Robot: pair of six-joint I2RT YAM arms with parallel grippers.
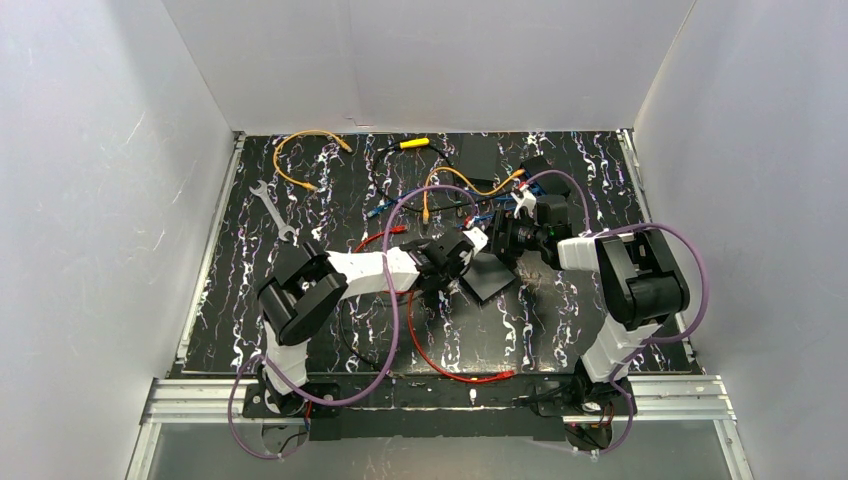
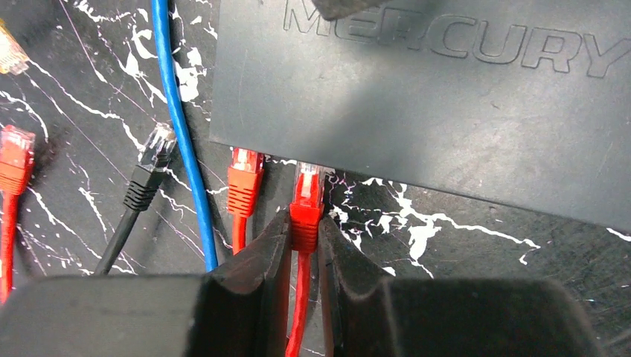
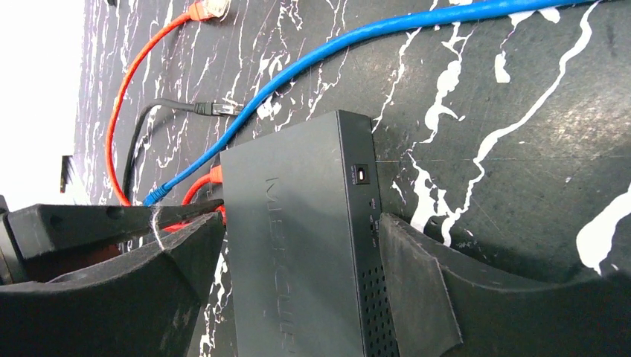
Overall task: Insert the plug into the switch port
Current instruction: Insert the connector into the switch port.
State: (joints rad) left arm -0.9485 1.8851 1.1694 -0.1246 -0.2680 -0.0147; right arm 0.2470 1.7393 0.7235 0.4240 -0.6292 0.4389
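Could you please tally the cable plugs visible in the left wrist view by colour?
Red or orange-red: 3 (held plug, neighbouring plug at the switch, left-edge plug)
Black: 1 (black plug)
Yellowish: 1 (yellowish plug, cut off at the edge)
Total: 5

You have one dark grey plastic switch box [image 2: 446,111]. The left wrist view gives you five cable plugs: one red plug [image 2: 306,197], one orange-red plug [image 2: 244,178], a second red plug [image 2: 15,160], one clear plug on a black cable [image 2: 158,145] and one pale yellow plug [image 2: 7,52]. You also count one blue round cable [image 2: 178,134]. From above, there is one silver metal spanner [image 1: 272,212] and one black cable loop with a yellow section [image 1: 412,143].
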